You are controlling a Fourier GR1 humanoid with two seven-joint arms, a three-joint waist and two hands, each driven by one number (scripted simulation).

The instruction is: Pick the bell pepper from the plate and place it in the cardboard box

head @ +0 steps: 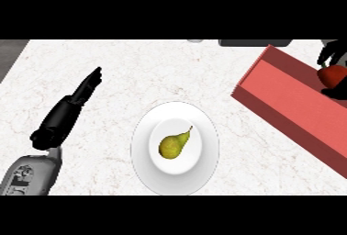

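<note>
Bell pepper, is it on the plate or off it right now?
Off. The right hand holds the red bell pepper above the box at the view's right; the plate carries only a pear.

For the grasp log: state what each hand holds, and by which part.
Right hand holds the red bell pepper over the box, fingers round its upper and lower sides. Left hand is open, holding nothing.

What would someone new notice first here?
A yellow-green pear lies alone on the white plate at the centre. At the upper right, the right hand holds a red pepper over the reddish box. The left hand rests open at the left.
</note>
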